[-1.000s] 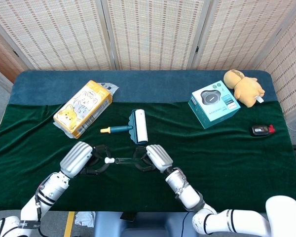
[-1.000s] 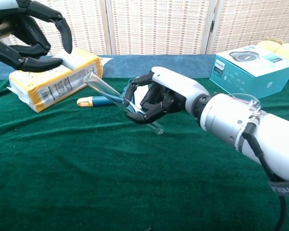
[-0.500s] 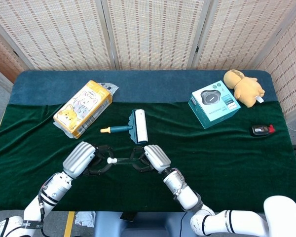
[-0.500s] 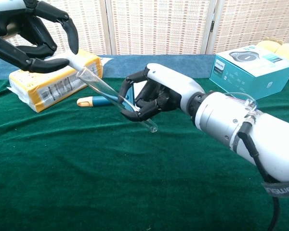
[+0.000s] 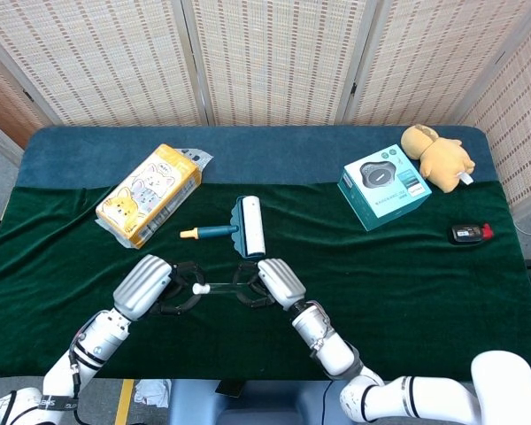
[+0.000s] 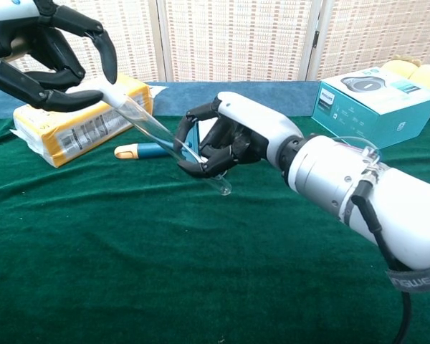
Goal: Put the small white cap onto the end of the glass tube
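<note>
While your right robot hand [image 6: 226, 140] wraps its dark fingers [image 6: 193, 169] around the one glass tube [image 6: 173, 149], your left robot hand [image 6: 46, 54] pinches the single small white cap [image 6: 100, 92] between thumb and a finger, with its other fingers spread above. You have the tube tilted above the bench [image 5: 407, 274], its closed rounded end low beside the right robot hand and its open end raised toward the left one. From the chest view the cap sits right at that open end, touching it or partly on it; you cannot tell how far it has seated. In the head view both hands [image 5: 146, 285] [image 5: 274, 282] meet near the middle of the green cloth, with the tube [image 5: 219, 287] running level between them and the cap [image 5: 196, 287] at its left tip.

Just behind the hands lies one lint roller [image 5: 239, 227], its yellow-tipped handle pointing left. Further left you have one yellow tissue pack [image 5: 149, 194], lying at an angle. On the far right side stand one teal box [image 5: 384, 185] and one tan plush toy [image 5: 436, 156] just beside it, and one small black device [image 5: 471, 233] lies near the right edge, well apart from the rest.
</note>
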Robot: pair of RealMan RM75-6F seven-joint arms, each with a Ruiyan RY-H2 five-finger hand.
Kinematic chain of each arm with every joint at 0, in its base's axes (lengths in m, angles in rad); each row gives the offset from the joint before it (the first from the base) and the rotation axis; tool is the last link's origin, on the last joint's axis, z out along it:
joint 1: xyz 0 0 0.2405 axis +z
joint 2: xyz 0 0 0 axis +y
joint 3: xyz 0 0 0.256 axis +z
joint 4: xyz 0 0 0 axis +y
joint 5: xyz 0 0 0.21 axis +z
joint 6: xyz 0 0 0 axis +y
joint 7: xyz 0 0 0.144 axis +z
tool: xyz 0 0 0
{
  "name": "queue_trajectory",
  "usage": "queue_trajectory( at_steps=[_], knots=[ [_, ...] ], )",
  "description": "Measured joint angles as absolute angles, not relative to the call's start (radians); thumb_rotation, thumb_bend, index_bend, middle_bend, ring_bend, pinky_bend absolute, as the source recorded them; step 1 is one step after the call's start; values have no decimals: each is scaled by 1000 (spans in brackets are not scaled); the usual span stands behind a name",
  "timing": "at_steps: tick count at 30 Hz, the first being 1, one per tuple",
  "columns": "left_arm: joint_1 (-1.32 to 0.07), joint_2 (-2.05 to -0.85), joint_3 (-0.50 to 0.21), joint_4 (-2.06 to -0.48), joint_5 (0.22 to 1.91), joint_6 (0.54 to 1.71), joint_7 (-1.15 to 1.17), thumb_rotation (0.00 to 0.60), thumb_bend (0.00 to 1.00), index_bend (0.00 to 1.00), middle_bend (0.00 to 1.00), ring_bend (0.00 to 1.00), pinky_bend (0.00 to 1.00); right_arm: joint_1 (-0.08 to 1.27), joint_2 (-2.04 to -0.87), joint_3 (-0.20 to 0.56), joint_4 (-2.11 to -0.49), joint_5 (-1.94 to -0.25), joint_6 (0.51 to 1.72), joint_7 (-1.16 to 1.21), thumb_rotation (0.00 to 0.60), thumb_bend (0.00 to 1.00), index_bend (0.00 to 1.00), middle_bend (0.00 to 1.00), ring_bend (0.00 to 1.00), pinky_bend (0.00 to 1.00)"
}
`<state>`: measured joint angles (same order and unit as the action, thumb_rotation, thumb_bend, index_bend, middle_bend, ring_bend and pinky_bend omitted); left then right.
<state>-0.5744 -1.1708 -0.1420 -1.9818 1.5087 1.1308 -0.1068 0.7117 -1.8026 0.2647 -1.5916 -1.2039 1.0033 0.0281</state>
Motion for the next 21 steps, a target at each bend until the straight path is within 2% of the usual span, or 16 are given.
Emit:
queue_trajectory(
  at_steps=[21],
  knots=[
    [-585, -1191, -139, -1973, 1496, 1130, -102, 600, 434, 612, 1000, 883, 741, 725, -1831, 274, -1585, -1199, 1003, 36, 600, 626, 880, 993, 1000, 1000]
  ],
)
